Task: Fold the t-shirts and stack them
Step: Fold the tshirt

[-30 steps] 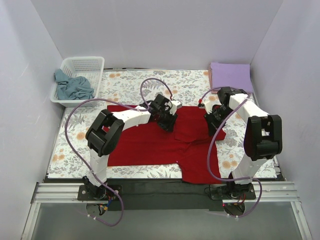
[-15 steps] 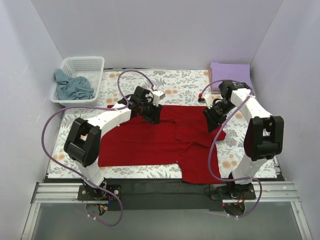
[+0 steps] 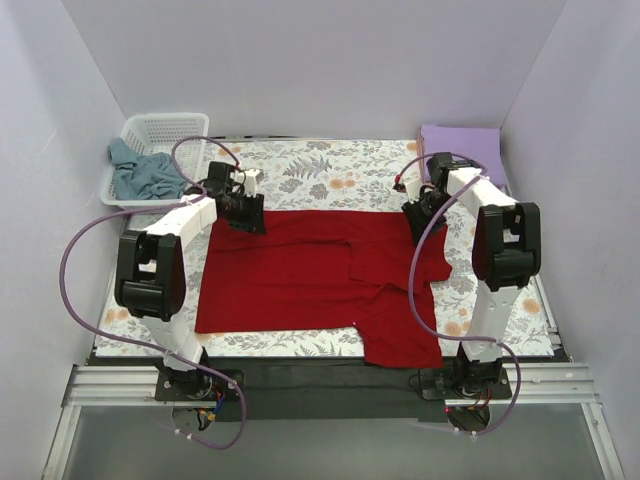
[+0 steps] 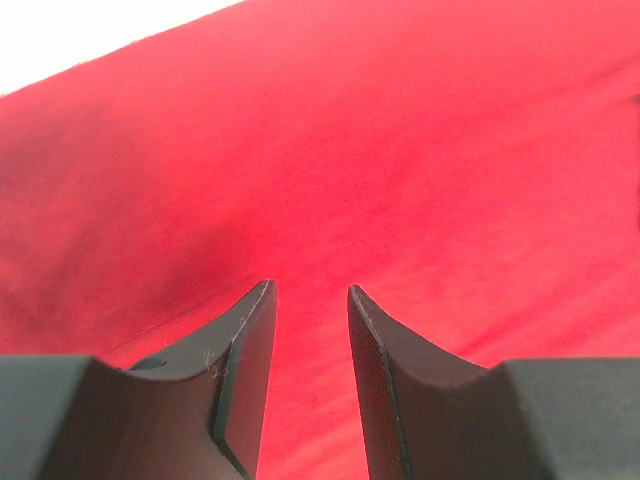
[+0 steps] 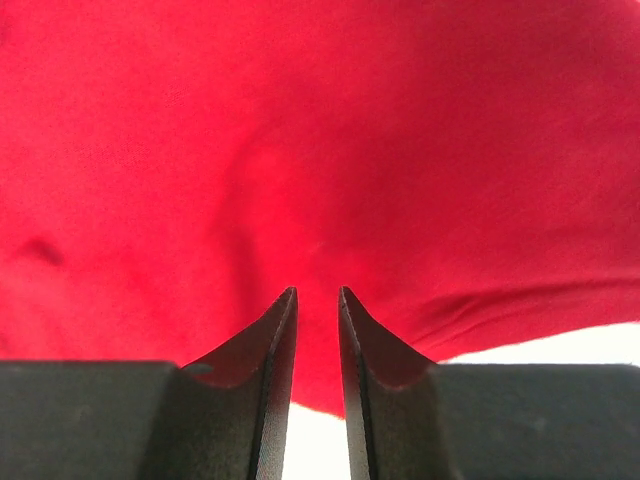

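Red t-shirt (image 3: 300, 270) lies flat, long axis left-right - left gripper (image 3: 252, 220) and right gripper (image 3: 415, 228) over its far corners, fingers slightly parted, pinching nothing.

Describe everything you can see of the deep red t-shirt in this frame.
The deep red t-shirt is plain soft cloth, no print visible. It lies spread mostly flat on the floral table cloth, with a panel folded over right of centre and a flap reaching the near edge at the right. The left end effector sits at its far left corner, the right end effector at its far right edge, both with jaws slightly apart, no fold seen pinched.
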Available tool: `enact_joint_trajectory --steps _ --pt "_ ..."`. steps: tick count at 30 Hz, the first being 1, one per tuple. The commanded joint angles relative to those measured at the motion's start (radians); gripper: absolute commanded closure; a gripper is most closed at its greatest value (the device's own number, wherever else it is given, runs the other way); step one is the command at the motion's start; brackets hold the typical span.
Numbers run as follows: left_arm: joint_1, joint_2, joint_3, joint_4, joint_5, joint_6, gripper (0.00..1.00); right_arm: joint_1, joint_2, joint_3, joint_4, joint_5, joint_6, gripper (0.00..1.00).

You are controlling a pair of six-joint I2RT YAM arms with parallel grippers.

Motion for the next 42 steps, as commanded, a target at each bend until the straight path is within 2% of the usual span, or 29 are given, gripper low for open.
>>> enact_joint_trajectory --steps 1,8,11,15,19,23,24,27,28,31,34,36,40,42 --pt "0.057 0.039 0.020 -0.039 -0.019 0.030 0.67 0.001 0.068 0.069 0.083 0.085 0.034 0.71" --pt "0.137 0.197 0.104 -0.028 -0.051 0.064 0.67 0.001 0.218 0.171 0.158 0.119 0.020 0.74" --pt "0.172 0.300 0.182 -0.039 -0.050 0.069 0.67 0.001 0.309 0.292 0.162 0.130 0.031 0.75" --pt "0.214 0.445 0.399 -0.075 -0.019 0.070 0.68 0.003 0.445 0.527 0.168 0.165 0.048 0.75" --pt "0.217 0.550 0.541 -0.102 0.036 0.079 0.68 0.007 0.539 0.703 0.201 0.209 0.058 0.71" --pt "0.215 0.552 0.604 -0.118 0.107 0.067 0.65 0.013 0.535 0.741 0.246 0.203 0.080 0.63" --pt "0.217 0.536 0.604 -0.120 0.119 0.066 0.65 0.015 0.498 0.736 0.246 0.187 0.084 0.59" --pt "0.215 0.437 0.561 -0.121 0.165 0.073 0.63 0.017 0.389 0.631 0.243 0.100 0.100 0.56" --pt "0.215 0.403 0.545 -0.123 0.171 0.075 0.63 0.017 0.293 0.589 0.243 0.075 0.100 0.54" --pt "0.215 0.279 0.466 -0.122 0.197 0.086 0.62 0.020 0.106 0.405 0.237 0.007 0.089 0.47" --pt "0.215 0.174 0.371 -0.123 0.193 0.102 0.61 0.020 -0.031 0.237 0.203 -0.019 0.053 0.46" --pt "0.217 0.133 0.325 -0.131 0.184 0.115 0.61 0.021 -0.074 0.167 0.183 -0.016 0.039 0.48" --pt "0.217 0.047 0.187 -0.125 0.179 0.136 0.62 0.032 -0.146 -0.015 0.139 -0.030 0.008 0.67" --pt "0.217 0.002 0.153 -0.126 0.187 0.136 0.62 0.044 -0.165 -0.075 0.135 -0.016 0.003 0.71"
